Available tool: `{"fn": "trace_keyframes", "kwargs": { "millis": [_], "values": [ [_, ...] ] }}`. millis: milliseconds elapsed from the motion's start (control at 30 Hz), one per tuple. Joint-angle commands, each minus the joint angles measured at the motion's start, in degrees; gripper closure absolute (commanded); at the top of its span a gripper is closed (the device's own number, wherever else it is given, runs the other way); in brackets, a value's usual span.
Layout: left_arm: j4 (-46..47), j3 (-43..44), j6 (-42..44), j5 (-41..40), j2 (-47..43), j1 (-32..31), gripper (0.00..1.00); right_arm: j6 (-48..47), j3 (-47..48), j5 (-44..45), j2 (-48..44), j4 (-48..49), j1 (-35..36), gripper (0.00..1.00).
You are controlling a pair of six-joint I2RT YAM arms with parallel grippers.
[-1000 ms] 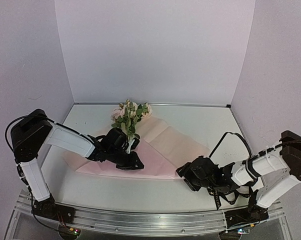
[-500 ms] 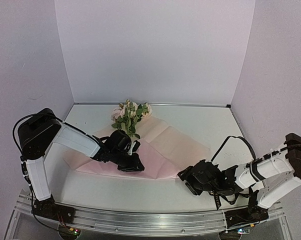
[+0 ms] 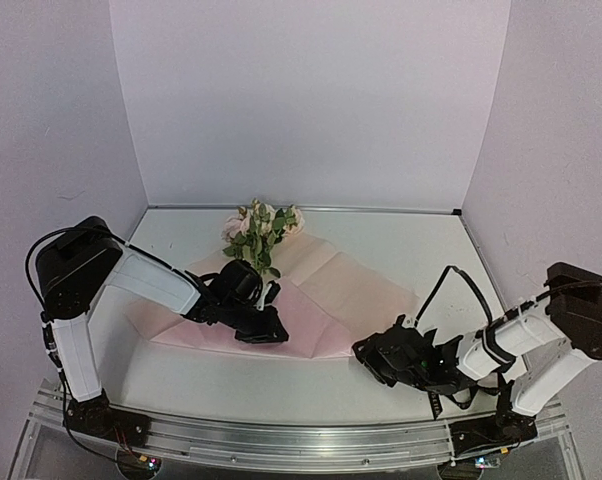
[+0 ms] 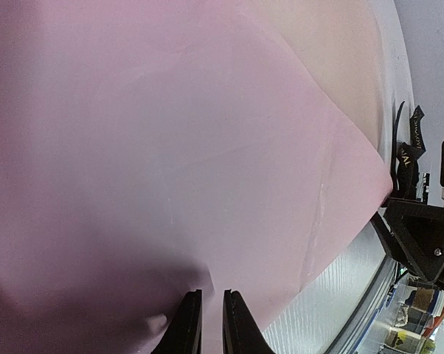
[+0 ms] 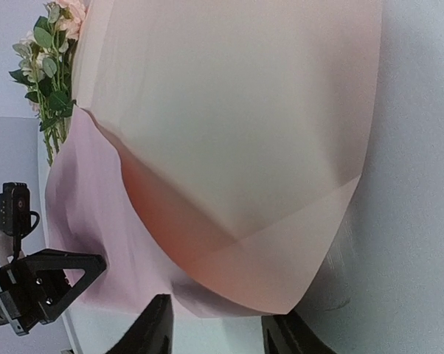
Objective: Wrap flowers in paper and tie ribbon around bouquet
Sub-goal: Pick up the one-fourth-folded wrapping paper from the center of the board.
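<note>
Step in hand looks like folding the paper [image 3: 331,290] over the stems. On the left gripper [image 4: 211,293] the jaws are nearly closed, pinching a pucker of the sheet on its near-left part. On the right gripper [image 5: 220,313] the jaws are open, straddling the near-right corner, nothing gripped. The flowers [image 3: 261,232] lie at the far corner, blooms out on the counter [image 3: 421,240]. Suggest taking only the corner, lifting low and folding toward the stems. The sheet is thin, limp and creased. The narrow black lettered ribbon [image 4: 408,151] curls just past that corner.
</note>
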Motion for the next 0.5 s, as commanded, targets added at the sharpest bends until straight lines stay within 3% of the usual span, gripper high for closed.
{"fn": "trace_keyframes", "kwargs": {
  "millis": [0,333,467],
  "values": [
    [-1.9,0.9,-0.2,-0.8,0.7,0.1,0.88,-4.0,-1.6,3.2,2.5,1.8,-0.4,0.64],
    [-0.9,1.8,-0.4,1.0,0.1,0.1,0.85,-8.2,-2.4,7.9,-2.8,-2.0,-0.4,0.99],
    [-0.8,3.2,-0.4,2.2,0.0,0.1,0.85,-10.9,-1.7,10.6,-7.8,-10.0,-0.5,1.0]
  ]
}}
